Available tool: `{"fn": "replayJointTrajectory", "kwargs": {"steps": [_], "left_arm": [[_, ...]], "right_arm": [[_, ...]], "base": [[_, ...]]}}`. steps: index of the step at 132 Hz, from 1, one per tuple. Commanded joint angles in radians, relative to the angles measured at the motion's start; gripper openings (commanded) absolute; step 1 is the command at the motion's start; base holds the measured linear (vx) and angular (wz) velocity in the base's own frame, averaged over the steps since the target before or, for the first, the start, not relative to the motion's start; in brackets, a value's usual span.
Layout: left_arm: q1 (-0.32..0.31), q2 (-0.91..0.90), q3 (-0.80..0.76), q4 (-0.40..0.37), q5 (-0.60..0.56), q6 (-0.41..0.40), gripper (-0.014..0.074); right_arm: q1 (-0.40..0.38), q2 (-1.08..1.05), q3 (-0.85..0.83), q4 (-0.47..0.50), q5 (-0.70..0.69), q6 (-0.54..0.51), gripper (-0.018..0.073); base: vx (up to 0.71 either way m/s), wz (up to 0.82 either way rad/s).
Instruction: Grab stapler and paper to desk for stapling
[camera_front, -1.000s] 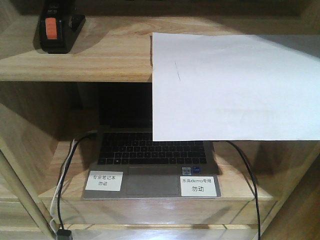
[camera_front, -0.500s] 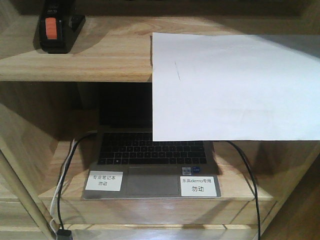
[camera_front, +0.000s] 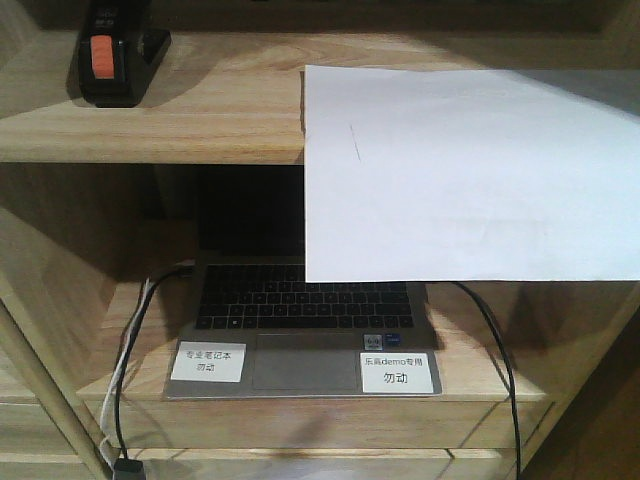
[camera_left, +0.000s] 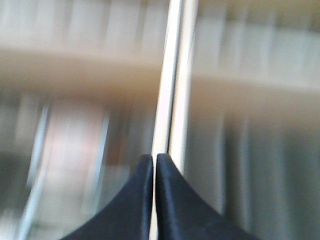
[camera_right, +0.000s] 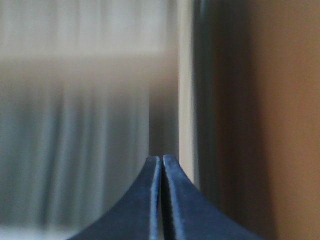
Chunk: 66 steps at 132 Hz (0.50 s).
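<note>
The black stapler (camera_front: 115, 60) with its orange patch lies at the top left on the upper board of a light wooden shelf unit (camera_front: 200, 120). The white paper (camera_front: 470, 175) lies on the same board to the right and overhangs its front edge, a short pencil mark near its left side. No gripper shows in the front view. My left gripper (camera_left: 154, 159) is shut with nothing between its dark fingers, before a blurred background. My right gripper (camera_right: 162, 159) is shut and empty too, also against blur. The desk is out of view.
A laptop (camera_front: 300, 325) sits open on the lower shelf under the paper, with two white printed labels (camera_front: 397, 372) on its palm rest. Cables (camera_front: 125, 400) hang at the left, and a black cable (camera_front: 505, 380) runs down the right side.
The front view has not shifted; stapler and paper stay where they were on the shelf.
</note>
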Motion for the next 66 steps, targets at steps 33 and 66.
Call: {"fn": "replayJointTrajectory", "kwargs": {"steps": [33,66], "left_arm": [[0.001,0.365,-0.534,-0.002,0.495,0.001,-0.0003],[0.001,0.522,-0.56,-0.003,0.705,0.001,0.0067]], "right_arm": [[-0.008,0.355,-0.541,0.016,0.368,-0.006,-0.0006],[-0.008,0.555,-0.611,0.02,0.619,-0.007,0.0031]], "base": [[0.0,0.0],[0.0,0.0]]}}
